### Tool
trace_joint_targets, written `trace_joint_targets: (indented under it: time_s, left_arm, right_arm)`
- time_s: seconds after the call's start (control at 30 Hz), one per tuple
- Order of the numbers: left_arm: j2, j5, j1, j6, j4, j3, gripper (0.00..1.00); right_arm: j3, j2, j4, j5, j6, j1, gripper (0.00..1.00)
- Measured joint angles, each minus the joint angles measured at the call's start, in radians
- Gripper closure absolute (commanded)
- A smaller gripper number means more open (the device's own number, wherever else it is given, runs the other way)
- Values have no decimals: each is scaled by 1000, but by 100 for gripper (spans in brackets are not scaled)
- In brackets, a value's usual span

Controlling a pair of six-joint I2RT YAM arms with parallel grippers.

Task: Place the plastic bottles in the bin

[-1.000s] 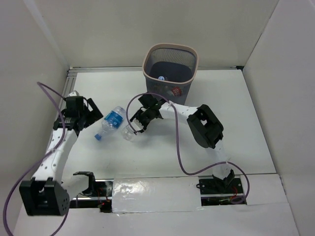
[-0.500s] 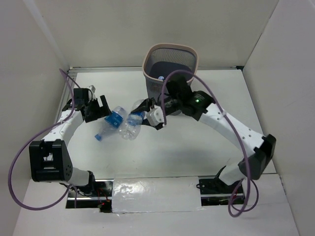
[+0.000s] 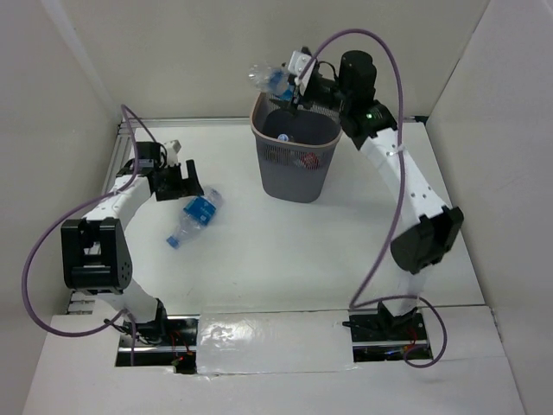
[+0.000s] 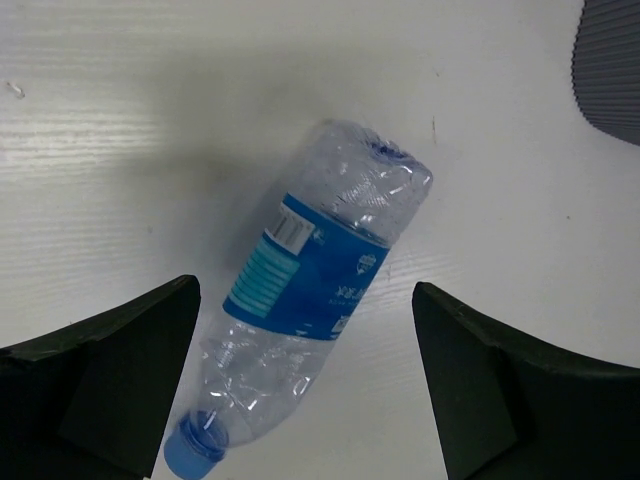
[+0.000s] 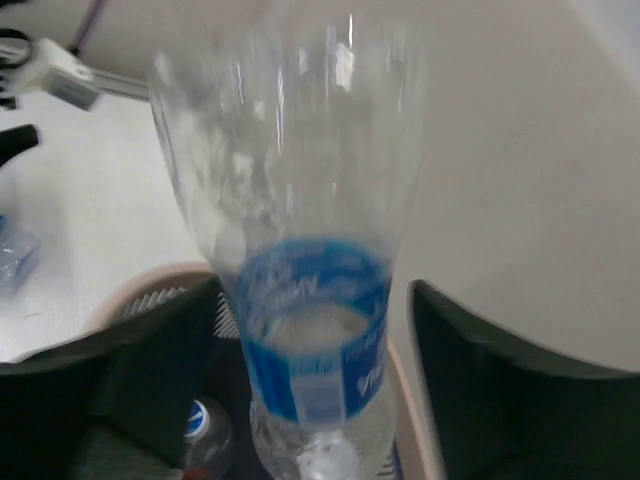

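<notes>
- The right gripper (image 5: 315,380) was raised above the far rim of the bin (image 3: 289,173), with the blue-banded bottle (image 3: 270,78) between its fingers and pointing out over the opening. We judged this was so the bottle would fall inside rather than onto the table (image 3: 259,259).
- In the right wrist view the fingers stood apart, with a thin gap on each side of the bottle, and the bottle was blurred. We took the jaws to be open and the bottle just let go, though we could not be sure.
- The left gripper (image 4: 305,385) was spread wide and low over the lying bottle (image 4: 320,290), one finger on each side and neither touching it. It straddled the bottle across its length, which seemed to us a set-up for a grasp around the body.
- That bottle lay on its side on the table, left of the bin and apart from it, with its blue cap (image 4: 190,455) towards the near edge.
- A red-labelled bottle (image 3: 309,160) already showed through the mesh inside the bin.
- Half a second earlier the right arm had held its bottle low over the table, just beside the lying bottle. By now it had swung up and back over the bin.
- The left gripper had moved a little nearer its bottle, which had not shifted.
</notes>
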Motion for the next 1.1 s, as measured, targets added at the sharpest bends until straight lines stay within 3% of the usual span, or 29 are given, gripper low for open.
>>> trace_joint_targets:
  time_s: [0.1,0.2,0.37,0.5,0.57,0.6,0.67,0.7,0.73,0.8,0.83,0.93,1.1]
  left_arm:
    - [55,-6,-16,34,-15,42,0]
    - [111,-24,-56,71,-34,74,0]
    - [222,-66,-152,118,-75,135,1]
    - [315,-117,-201,136,-102,163,14]
    - [324,-135,-205,143,-111,182,27]
    - [327,-144,-205,147,-113,185,44]
    - [325,-144,-206,145,-117,187,60]
    - [320,-148,-206,143,-118,187,85]
    - [313,-150,-209,139,-120,187,98]
    - [283,-164,-217,130,-129,188,100]
    - [266,-167,-219,122,-139,187,100]
    - [192,-164,-224,90,-184,191,100]
    - [1,-112,-232,-8,-213,377,100]
  right_arm:
    - [153,146,-91,19,37,-58,0]
    - [199,203,-168,16,87,-78,0]
    - [68,116,-163,-2,160,-110,0]
    - [4,6,-144,-38,225,-163,0]
    - [-20,-55,-126,-63,267,-210,0]
    - [-38,-89,-105,-79,290,-237,0]
    - [-78,-156,-71,-103,328,-291,0]
    - [-110,-191,-49,-115,344,-315,0]
    - [-140,-224,-34,-126,359,-335,0]
    - [-198,-277,-14,-156,370,-353,15]
    - [-214,-293,-17,-169,370,-355,31]
    - [-234,-314,-45,-229,337,-362,100]
    - [-366,-381,-171,-313,210,-364,100]
